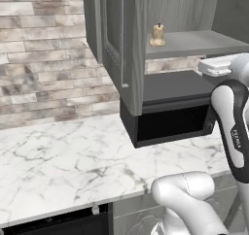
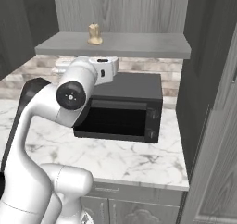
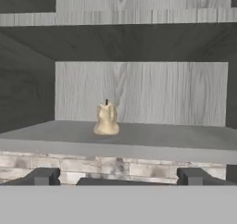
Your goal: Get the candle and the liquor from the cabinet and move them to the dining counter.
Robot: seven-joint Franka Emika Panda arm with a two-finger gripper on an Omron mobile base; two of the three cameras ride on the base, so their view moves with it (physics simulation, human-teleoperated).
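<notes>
The small tan-yellow candle [image 3: 106, 119] stands upright, alone on the grey shelf of the open cabinet [image 3: 152, 140]. It also shows in both base views as the candle [image 1: 157, 35] [image 2: 95, 34], on the left part of the shelf. My gripper [image 3: 119, 177] is open, its two dark fingertips [image 3: 44, 176] wide apart below and well short of the candle, with nothing between them. The white hand [image 1: 216, 66] hovers in front of the cabinet, just under shelf height. The liquor and the dining counter are out of view.
A black microwave [image 2: 125, 107] sits on the marble worktop [image 1: 58, 156] right under the cabinet shelf [image 2: 115, 45]. The cabinet's left door [image 1: 114, 40] hangs open over the worktop, and another door [image 2: 213, 126] stands open at the right. A brick wall [image 1: 44, 49] backs the worktop.
</notes>
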